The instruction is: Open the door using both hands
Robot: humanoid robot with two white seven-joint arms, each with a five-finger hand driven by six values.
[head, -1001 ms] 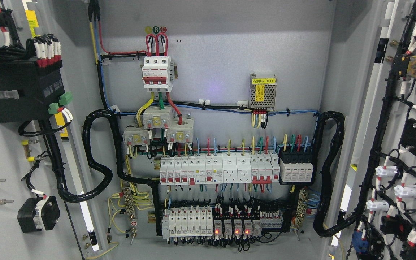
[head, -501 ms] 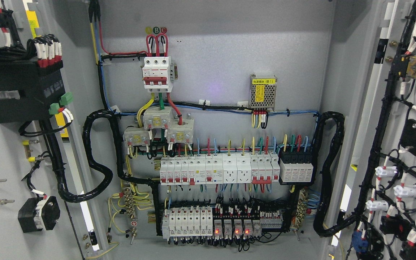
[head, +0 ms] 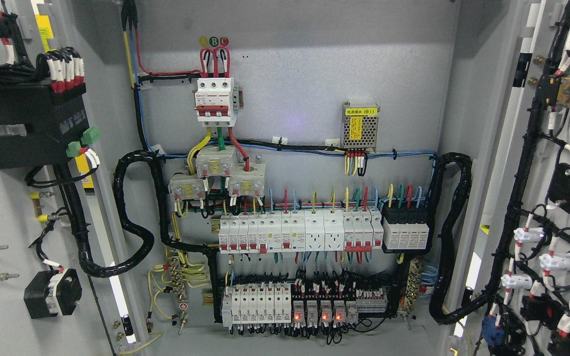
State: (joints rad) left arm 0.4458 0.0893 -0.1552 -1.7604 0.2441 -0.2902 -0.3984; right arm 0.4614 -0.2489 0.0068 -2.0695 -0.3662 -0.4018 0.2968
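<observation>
A grey electrical cabinet fills the head view with both doors swung wide. The left door [head: 3, 316] shows its inner face at the picture's left, carrying a black module [head: 27, 123] and wiring. The right door [head: 522, 277] shows its inner face at the right edge, covered with black cable looms and white connectors [head: 557, 262]. Between them the back panel [head: 305, 64] is fully exposed. Neither of my hands nor any arm shows in the picture.
On the back panel sit a red-and-white main breaker [head: 214, 98], a small power supply [head: 360, 126], a row of white breakers [head: 295, 232] and relays with red lights [head: 319, 311]. Thick black conduits [head: 131, 222] loop at both sides.
</observation>
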